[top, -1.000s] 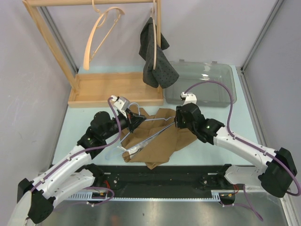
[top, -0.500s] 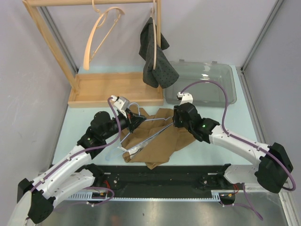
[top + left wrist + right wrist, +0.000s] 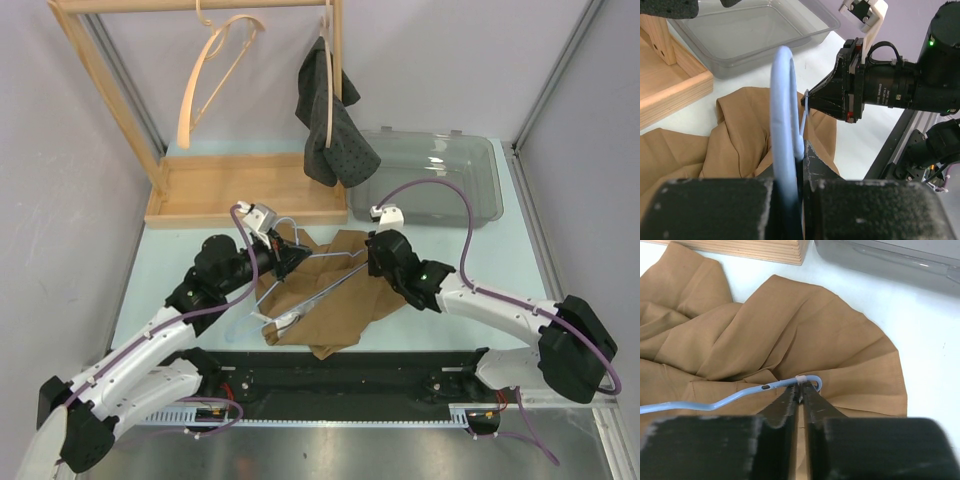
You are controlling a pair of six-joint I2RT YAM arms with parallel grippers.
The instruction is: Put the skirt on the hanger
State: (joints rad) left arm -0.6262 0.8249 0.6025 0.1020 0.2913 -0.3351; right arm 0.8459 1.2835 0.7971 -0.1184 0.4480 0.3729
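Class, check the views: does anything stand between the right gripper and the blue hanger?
Nothing visible does. The right gripper is shut on the end of the hanger, directly above the brown skirt; the left gripper clamps another part.

Bright, even light is falling; faint shadows are sitting between folds of the skirt (image 3: 790,335), and foreground nearer than it is blurring.
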